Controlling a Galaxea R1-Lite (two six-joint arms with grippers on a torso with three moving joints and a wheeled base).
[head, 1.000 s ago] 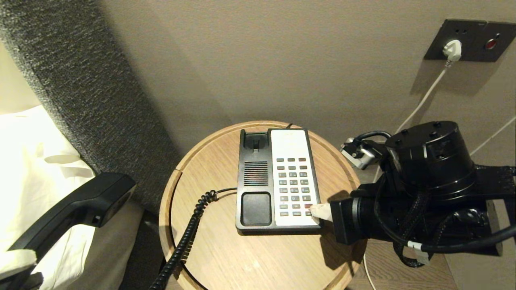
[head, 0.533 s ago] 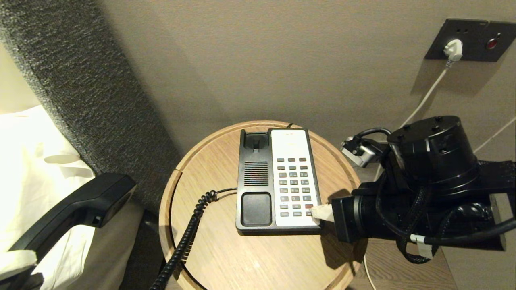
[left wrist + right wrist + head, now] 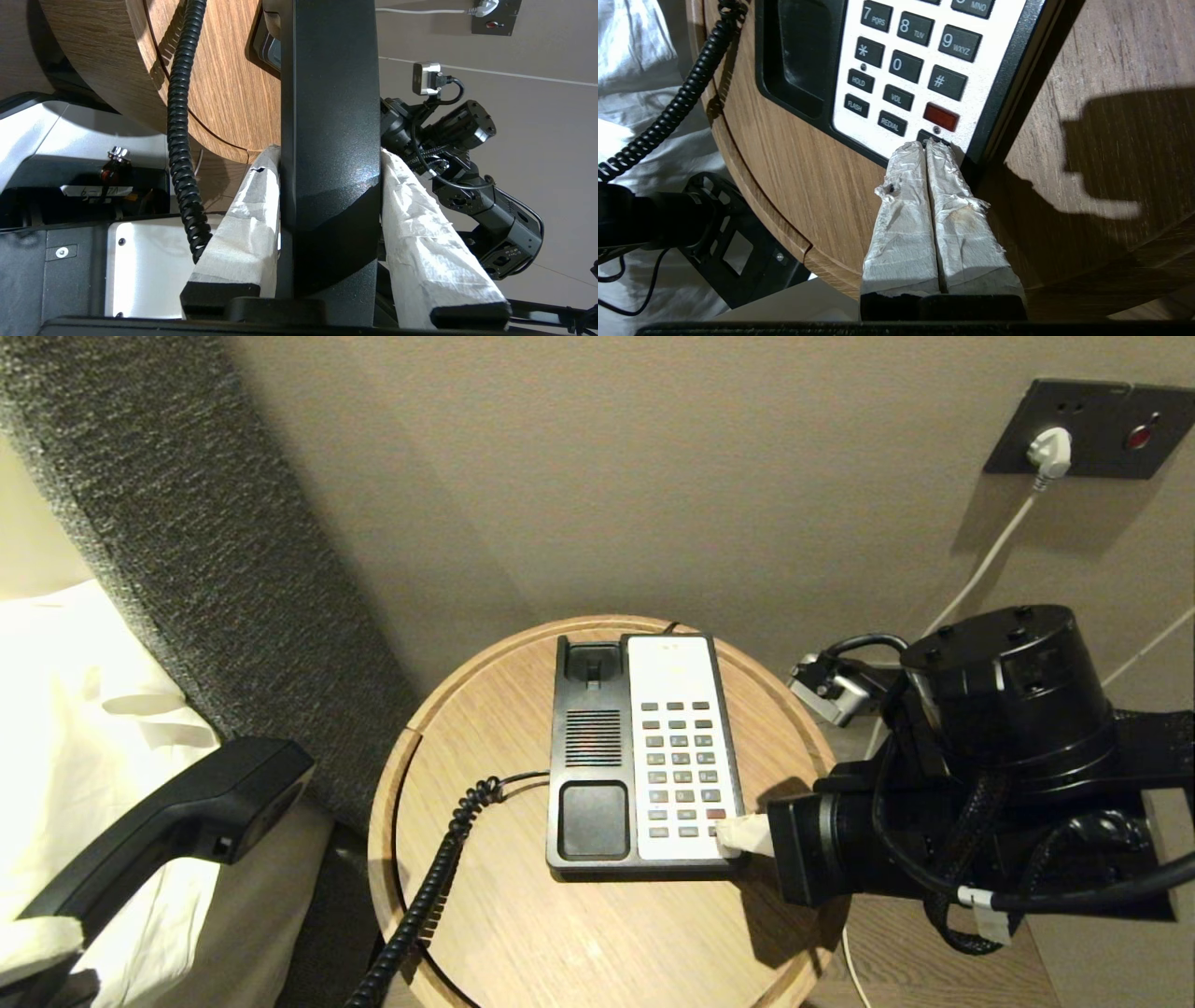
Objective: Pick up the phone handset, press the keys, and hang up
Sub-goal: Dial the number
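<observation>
The black phone handset (image 3: 177, 821) hangs in the air left of the round wooden table (image 3: 560, 933), over the bed's edge. My left gripper (image 3: 329, 154) is shut on its middle bar, one white padded finger (image 3: 243, 219) on each side. Its coiled cord (image 3: 439, 877) runs down across the table to the phone base (image 3: 593, 747). My right gripper (image 3: 733, 835) is shut and lies low over the table's right side. Its joined tips (image 3: 927, 144) rest on the dark corner key just below the red key (image 3: 941, 116) of the white keypad (image 3: 680, 775). The handset cradle (image 3: 593, 821) is empty.
A grey upholstered headboard (image 3: 187, 523) and white bedding (image 3: 75, 709) stand to the left of the table. On the wall at the back right a white plug (image 3: 1046, 453) sits in a dark socket plate, and its cable (image 3: 980, 569) drops behind my right arm.
My right gripper's tips have crept slightly toward the keypad's near corner, and its wrist has shifted a little. The left gripper and handset have stayed still.
</observation>
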